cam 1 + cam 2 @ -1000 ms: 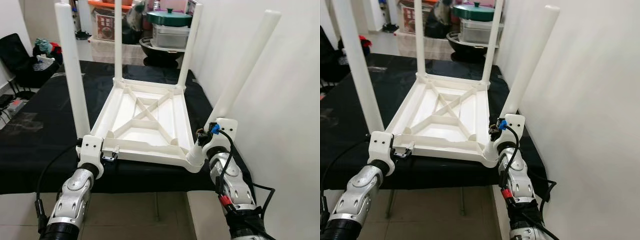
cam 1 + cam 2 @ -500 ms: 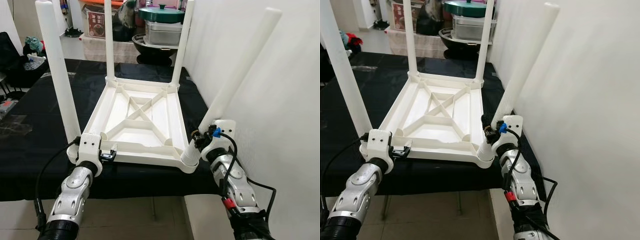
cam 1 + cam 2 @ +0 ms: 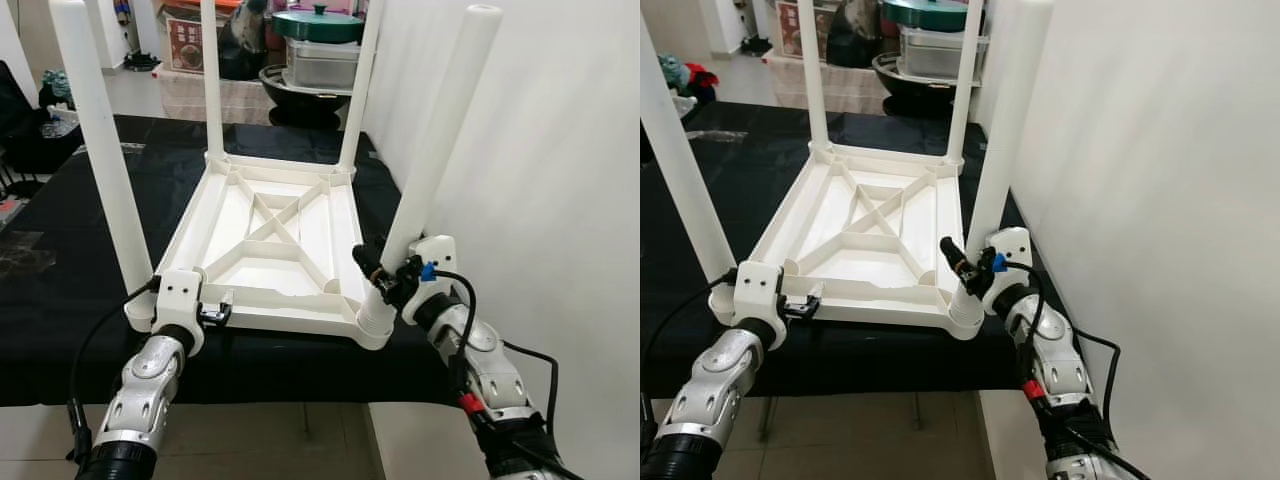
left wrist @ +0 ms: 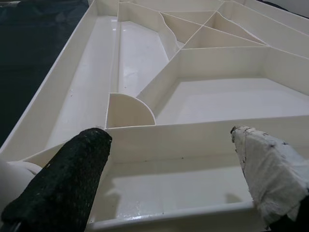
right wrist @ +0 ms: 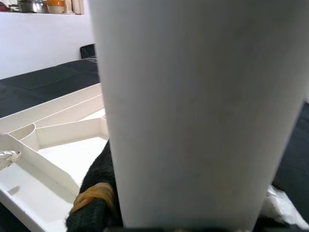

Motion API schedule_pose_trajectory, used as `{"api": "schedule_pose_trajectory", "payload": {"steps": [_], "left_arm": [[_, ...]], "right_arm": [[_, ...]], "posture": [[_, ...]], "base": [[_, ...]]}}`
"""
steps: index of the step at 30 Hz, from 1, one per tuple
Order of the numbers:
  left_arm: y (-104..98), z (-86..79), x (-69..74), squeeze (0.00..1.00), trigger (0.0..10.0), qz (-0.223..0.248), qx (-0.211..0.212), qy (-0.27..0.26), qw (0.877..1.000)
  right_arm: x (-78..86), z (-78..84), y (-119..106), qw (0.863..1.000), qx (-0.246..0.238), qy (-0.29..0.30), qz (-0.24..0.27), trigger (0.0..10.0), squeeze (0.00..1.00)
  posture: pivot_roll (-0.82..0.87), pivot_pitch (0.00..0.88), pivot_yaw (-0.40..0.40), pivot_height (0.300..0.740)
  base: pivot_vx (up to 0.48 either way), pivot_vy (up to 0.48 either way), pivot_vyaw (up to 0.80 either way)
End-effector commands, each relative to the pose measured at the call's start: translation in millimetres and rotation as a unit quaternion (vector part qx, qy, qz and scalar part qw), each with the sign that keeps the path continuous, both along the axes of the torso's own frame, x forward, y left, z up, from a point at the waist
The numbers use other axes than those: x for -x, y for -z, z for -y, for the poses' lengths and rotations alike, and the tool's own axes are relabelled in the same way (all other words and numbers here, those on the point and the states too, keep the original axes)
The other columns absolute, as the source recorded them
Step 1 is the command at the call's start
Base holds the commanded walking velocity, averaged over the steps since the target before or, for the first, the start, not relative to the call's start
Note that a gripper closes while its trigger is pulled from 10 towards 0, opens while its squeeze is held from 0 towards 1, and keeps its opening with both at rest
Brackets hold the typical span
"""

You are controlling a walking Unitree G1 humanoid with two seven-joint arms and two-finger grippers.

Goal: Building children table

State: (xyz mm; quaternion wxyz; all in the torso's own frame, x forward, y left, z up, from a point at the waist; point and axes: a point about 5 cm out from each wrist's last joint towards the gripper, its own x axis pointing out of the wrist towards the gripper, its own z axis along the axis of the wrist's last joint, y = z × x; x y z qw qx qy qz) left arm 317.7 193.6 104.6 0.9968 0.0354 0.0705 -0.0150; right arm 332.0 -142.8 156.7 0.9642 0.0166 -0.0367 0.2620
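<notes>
near-right leg (image 3: 432, 150) now stands straighter, right gripper (image 3: 385, 283) gripping it.

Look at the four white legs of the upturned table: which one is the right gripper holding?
The near right leg, beside the white wall. The right gripper is clamped round its base; the other three legs stand free, though the left gripper sits near the near left one.

Near-right table leg (image 3: 1012, 110) top cut off; far clutter (image 3: 300, 50) indistinct.
</notes>
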Motion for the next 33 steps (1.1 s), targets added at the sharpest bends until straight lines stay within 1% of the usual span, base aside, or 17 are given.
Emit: {"api": "schedule_pose_trajectory", "payload": {"steps": [1,2,10,15,16,18,20,21,22,23,25,28,29,30,32,33], "left_arm": [[2.0,-2.4,1.9,0.0,10.0,-0.004,-0.001,-0.001,1.0],[1.3,-2.0,1.0,0.0,10.0,-0.004,0.0,-0.001,1.0],[1.3,-3.7,1.3,0.0,10.0,-0.005,-0.001,-0.001,1.0],[3.2,-5.6,3.2,0.0,10.0,-0.01,0.002,-0.004,1.0],[3.1,-4.6,2.8,0.0,10.0,-0.01,0.003,-0.002,1.0],[3.0,-4.4,2.4,0.0,10.0,-0.011,0.003,-0.002,1.0],[2.9,-4.3,1.8,0.0,10.0,-0.011,0.003,-0.002,1.0],[2.9,-4.3,1.8,0.0,10.0,-0.011,0.003,-0.002,1.0],[2.8,-4.3,1.7,0.0,10.0,-0.011,0.003,-0.001,1.0],[2.6,-4.5,1.6,0.0,10.0,-0.01,0.002,-0.001,1.0],[2.6,-4.5,1.6,0.0,10.0,-0.01,0.002,-0.001,1.0],[3.3,-5.6,2.4,0.0,10.0,-0.011,0.001,-0.003,1.0],[3.3,-5.6,2.4,0.0,10.0,-0.011,0.001,-0.003,1.0],[4.1,-4.6,2.0,0.0,10.0,-0.012,0.001,-0.002,1.0],[4.1,-4.6,2.0,0.0,10.0,-0.012,0.001,-0.002,1.0],[4.0,-3.3,0.8,0.0,10.0,-0.012,0.002,-0.001,1.0]], "right_arm": [[8.3,-6.1,37.3,0.995,0.005,-0.03,-0.091,10.0,0.0],[7.7,-7.4,36.8,0.995,0.006,-0.041,-0.089,10.0,0.0],[8.0,-8.9,36.3,0.995,0.0,-0.057,-0.086,10.0,0.0],[8.7,-9.4,36.9,0.995,-0.023,-0.053,-0.083,10.0,0.0],[9.4,-9.1,39.0,0.995,-0.031,-0.04,-0.084,10.0,0.0],[9.5,-8.6,40.3,0.995,-0.033,-0.033,-0.086,10.0,0.0],[9.4,-6.5,43.2,0.995,-0.036,-0.009,-0.092,10.0,0.0],[9.4,-6.5,43.2,0.995,-0.036,-0.009,-0.092,10.0,0.0],[9.3,-4.6,45.6,0.994,-0.039,0.012,-0.098,10.0,0.0],[9.8,-3.1,49.1,0.993,-0.03,0.036,-0.104,10.0,0.0],[9.8,-3.1,49.1,0.993,-0.03,0.036,-0.104,10.0,0.0],[12.9,-2.6,56.7,0.989,-0.006,0.09,-0.117,10.0,0.0],[12.9,-2.6,56.7,0.989,-0.006,0.09,-0.117,10.0,0.0],[15.1,-2.7,61.0,0.985,0.019,0.116,-0.126,10.0,0.0],[15.1,-2.7,61.0,0.985,0.019,0.116,-0.126,10.0,0.0],[16.2,-1.9,63.7,0.981,0.041,0.132,-0.133,10.0,0.0]], "posture": [[0.07,0.0,-0.121,0.74],[0.07,0.0,-0.121,0.74],[0.08,0.0,-0.121,0.74],[0.07,0.0,-0.117,0.74],[0.07,0.0,-0.113,0.74],[0.07,0.0,-0.112,0.74],[0.07,0.0,-0.111,0.74],[0.07,0.0,-0.111,0.74],[0.07,0.0,-0.111,0.74],[0.07,0.0,-0.111,0.74],[0.07,0.0,-0.111,0.74],[0.07,0.0,-0.108,0.74],[0.07,0.0,-0.108,0.74],[0.06,0.0,-0.105,0.74],[0.06,0.0,-0.105,0.74],[0.05,0.0,-0.103,0.74]], "base": [[0.0,0.0,0.0],[0.0,0.0,0.0],[0.0,0.0,0.0],[0.0,0.0,0.0],[0.0,0.0,0.0],[0.0,0.0,0.0],[0.0,0.0,0.0],[0.0,0.0,0.0],[0.0,0.0,0.0],[0.0,0.0,0.0],[0.0,0.0,0.0],[0.0,0.0,0.0],[0.0,0.0,0.0],[0.0,0.0,0.0],[0.0,0.0,0.0],[0.0,0.0,0.0]]}}
